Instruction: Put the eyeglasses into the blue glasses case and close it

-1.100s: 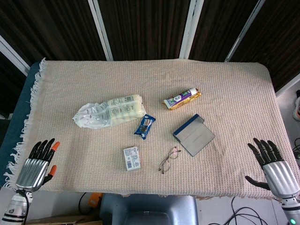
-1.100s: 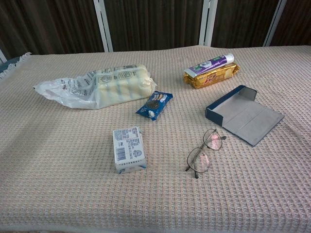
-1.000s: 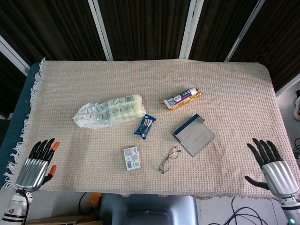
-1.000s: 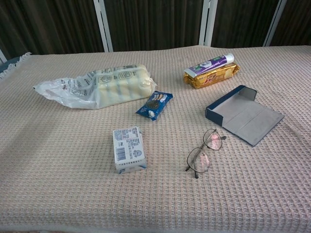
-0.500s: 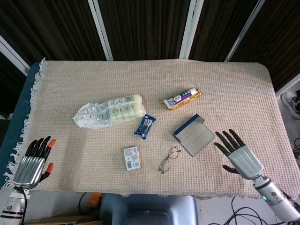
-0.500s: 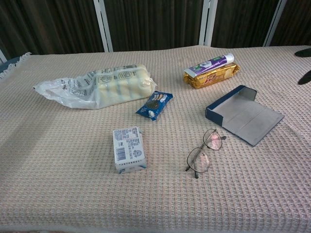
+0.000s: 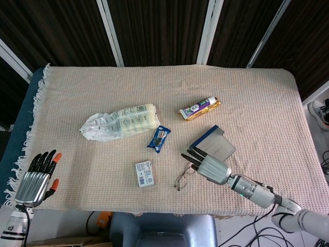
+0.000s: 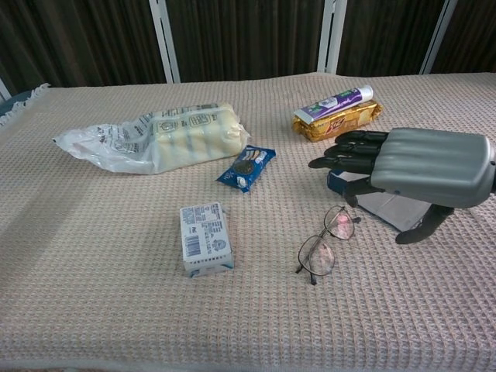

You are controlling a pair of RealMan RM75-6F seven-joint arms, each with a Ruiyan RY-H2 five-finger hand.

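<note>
The thin wire-framed eyeglasses [image 8: 325, 242] [image 7: 182, 177] lie folded on the beige cloth near the table's front. The blue glasses case [image 7: 216, 144] [image 8: 387, 208] lies open just behind and to the right of them, its grey lining up. My right hand [image 7: 208, 164] [image 8: 411, 167] hovers open, palm down, over the near part of the case and just right of the eyeglasses, holding nothing. My left hand [image 7: 37, 172] stays open over the table's front left corner, fingers extended.
A white plastic bag of bread [image 7: 121, 122], a small blue biscuit packet [image 7: 158, 138], a white printed box [image 7: 144, 173] and a toothpaste tube on a gold packet [image 7: 199, 108] lie on the cloth. The table's front edge [image 7: 154, 211] is close to the eyeglasses.
My right hand has swept left from the table's front right corner to above the case and beside the eyeglasses. The left hand and all objects have stayed put.
</note>
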